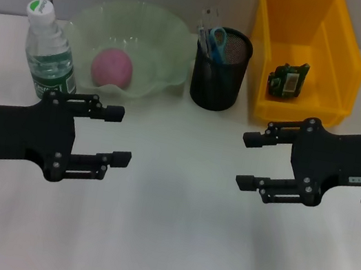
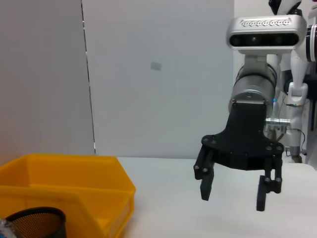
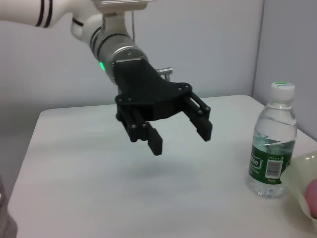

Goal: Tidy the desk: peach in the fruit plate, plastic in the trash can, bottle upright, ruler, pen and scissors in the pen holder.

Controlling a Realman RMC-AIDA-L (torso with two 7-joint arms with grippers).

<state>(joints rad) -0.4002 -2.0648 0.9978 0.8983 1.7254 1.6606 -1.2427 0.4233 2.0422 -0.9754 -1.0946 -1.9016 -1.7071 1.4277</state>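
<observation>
Judging by the layout, tidying appears complete. The peach (image 1: 112,67) lies in the fruit plate (image 1: 157,36) at upper left; it is soft and would be gripped gently around its middle. The light, slippery bottle (image 1: 50,51) stands upright. Left claw (image 1: 114,136) and right claw (image 1: 251,161) hover with fingers apart, empty.

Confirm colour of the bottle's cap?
White with a green top, on the bottle; clearest in the head view.
</observation>
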